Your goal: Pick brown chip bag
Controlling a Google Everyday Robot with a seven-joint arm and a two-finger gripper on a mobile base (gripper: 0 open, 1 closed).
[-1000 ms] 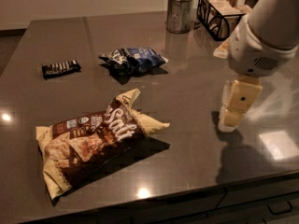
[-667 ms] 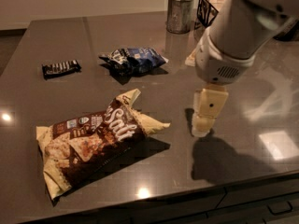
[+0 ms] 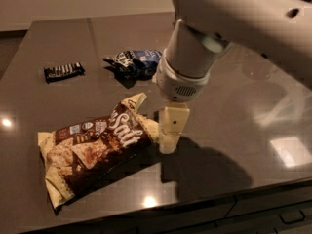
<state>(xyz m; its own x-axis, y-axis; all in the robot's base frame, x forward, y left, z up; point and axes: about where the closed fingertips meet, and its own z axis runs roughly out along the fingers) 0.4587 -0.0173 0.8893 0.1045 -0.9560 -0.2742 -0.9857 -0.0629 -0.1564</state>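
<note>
The gripper has swung in from the right and now hangs at the right end of the brown chip bag, just beside its pale crimped edge; the bag lies flat near the front of the dark table (blue chip bag and candy bar well behind); the gripper is spread wide; the grasp looks imminent, not yet made.

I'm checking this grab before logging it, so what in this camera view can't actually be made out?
Camera view: the gripper hangs at the right end of the brown chip bag; whether they touch cannot be told.
Camera view: the arm hides the blue chip bag's right end and the table's far right corner.
Camera view: the black candy bar's print is too small to read.
</note>
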